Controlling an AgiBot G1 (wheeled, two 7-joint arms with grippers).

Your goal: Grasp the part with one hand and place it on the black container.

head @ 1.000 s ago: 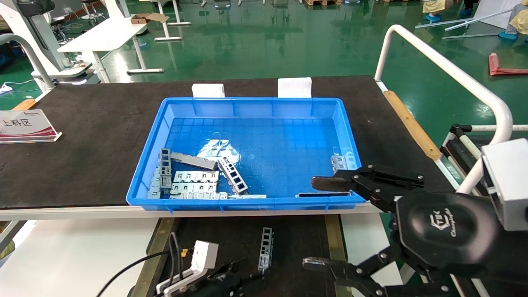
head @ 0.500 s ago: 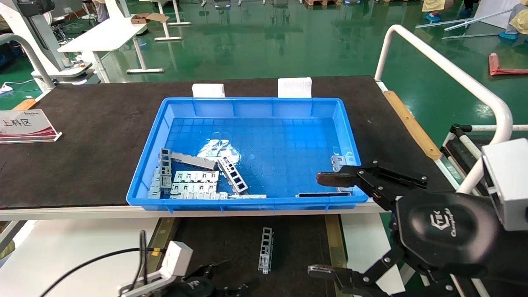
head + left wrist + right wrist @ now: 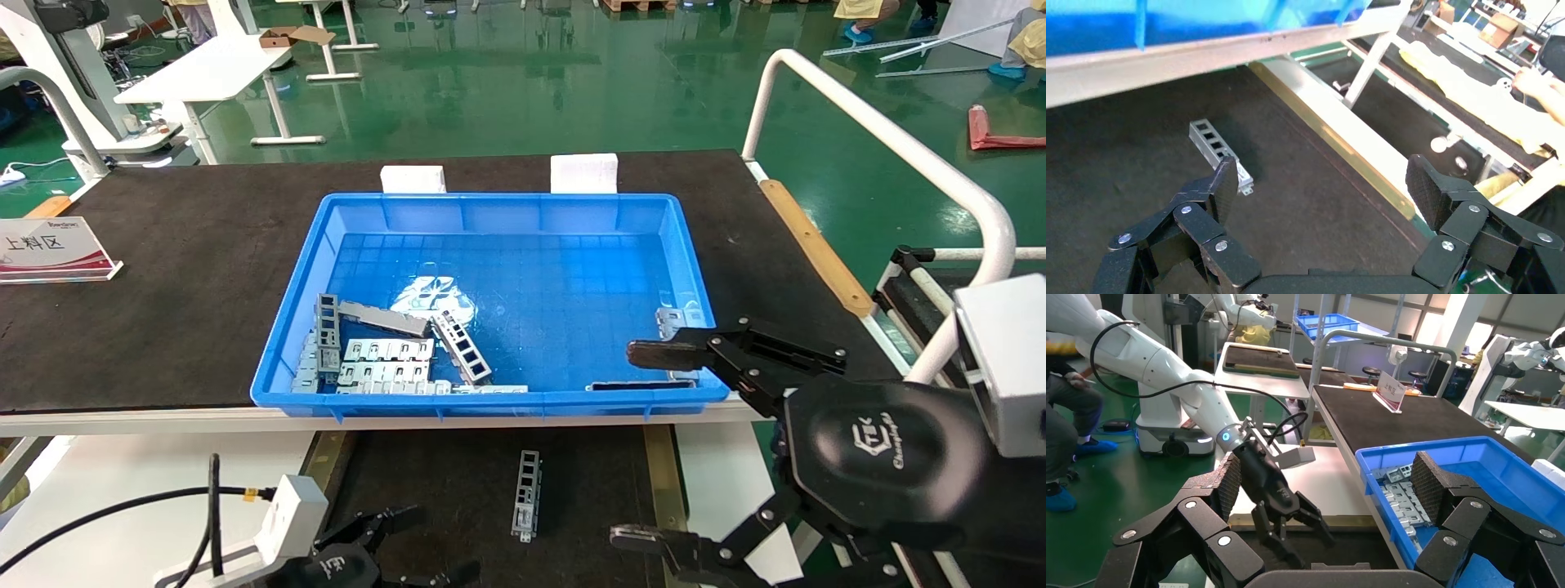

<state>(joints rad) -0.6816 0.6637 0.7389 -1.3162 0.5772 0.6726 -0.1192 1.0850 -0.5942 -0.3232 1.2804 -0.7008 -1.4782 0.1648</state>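
Note:
The part (image 3: 525, 493), a slim silver ladder-like strip, lies flat on the black container (image 3: 441, 474), below the table's front edge. It also shows in the left wrist view (image 3: 1219, 150). My left gripper (image 3: 429, 545) is open and empty, low over the container's floor (image 3: 1309, 196), to the left of the part and apart from it. My right gripper (image 3: 625, 445) is open and empty, held at the right beside the blue bin's near right corner. The right wrist view shows my left gripper (image 3: 1284, 530) open over the container.
A blue plastic bin (image 3: 507, 216) on the black mat holds several grey parts (image 3: 384, 351) at its near left and two near its near right corner. The container has tan-brass side rails (image 3: 658, 474). A sign stand (image 3: 49, 249) is at far left. A white rail (image 3: 882, 139) runs on the right.
My left gripper has drawn back to the left, away from the part, and its fingers now stand open. The part has stayed in place. My right gripper shifted slightly right.

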